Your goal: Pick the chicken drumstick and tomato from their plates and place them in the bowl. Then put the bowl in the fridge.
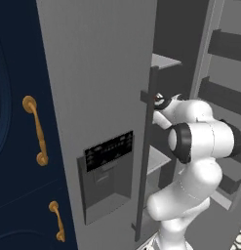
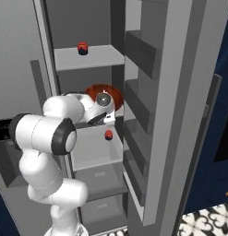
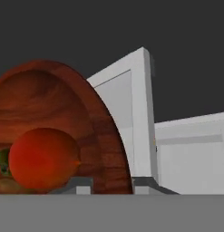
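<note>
Pincer (image 3: 112,183) clamped on rim of glossy reddish-brown wooden bowl (image 3: 99,131): rigid, likely slippery; keep level, round red tomato (image 3: 43,158) rolls.

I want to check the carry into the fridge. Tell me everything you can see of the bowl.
The bowl is glossy reddish-brown with a wood-like grain, wide and shallow. The hand view shows the jaws shut on its rim and the tomato lying inside. In the right base view it sits behind the wrist, inside the open fridge, above a middle shelf.
</note>
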Available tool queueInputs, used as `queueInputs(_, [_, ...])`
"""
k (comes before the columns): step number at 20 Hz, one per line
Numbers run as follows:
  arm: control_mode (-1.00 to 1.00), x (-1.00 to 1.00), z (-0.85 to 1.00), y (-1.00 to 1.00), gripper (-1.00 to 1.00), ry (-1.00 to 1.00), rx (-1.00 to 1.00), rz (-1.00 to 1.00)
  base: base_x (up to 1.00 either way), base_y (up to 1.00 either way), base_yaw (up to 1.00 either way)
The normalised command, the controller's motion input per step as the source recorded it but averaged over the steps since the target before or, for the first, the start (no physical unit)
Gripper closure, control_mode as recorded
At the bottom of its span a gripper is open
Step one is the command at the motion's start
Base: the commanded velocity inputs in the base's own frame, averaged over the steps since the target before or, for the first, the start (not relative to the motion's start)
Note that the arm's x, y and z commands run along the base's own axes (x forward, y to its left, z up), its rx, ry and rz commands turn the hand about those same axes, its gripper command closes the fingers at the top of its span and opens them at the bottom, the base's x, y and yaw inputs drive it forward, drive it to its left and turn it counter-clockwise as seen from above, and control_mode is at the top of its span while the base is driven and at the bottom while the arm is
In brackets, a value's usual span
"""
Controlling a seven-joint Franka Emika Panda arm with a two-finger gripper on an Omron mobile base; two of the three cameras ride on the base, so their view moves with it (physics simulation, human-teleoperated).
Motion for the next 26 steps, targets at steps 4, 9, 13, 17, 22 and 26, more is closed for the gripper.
queueInputs(4, [-1.0, -0.01, 0.02, 0.08, -1.0, -0.15, -0.01, 0.0, 0.0, 0.0, 0.0])
queueInputs(9, [-1.0, -0.43, 0.08, -0.07, -1.0, -0.22, 0.03, -0.03, 0.0, 0.0, 0.0])
queueInputs(13, [-1.0, -0.99, 0.29, -0.1, -1.0, -0.33, 0.05, -0.03, 0.0, 0.0, 0.0])
queueInputs(17, [-1.0, -1.0, 0.53, -0.07, -1.0, -0.32, 0.04, -0.05, 0.0, 0.0, 0.0])
queueInputs(22, [-1.0, -1.0, 0.7, -0.07, -1.0, -0.16, 0.08, -0.13, 0.0, 0.0, 0.0])
queueInputs(26, [-1.0, -1.0, 0.83, -0.03, -1.0, 0.0, 0.12, -0.16, 0.0, 0.0, 0.0])
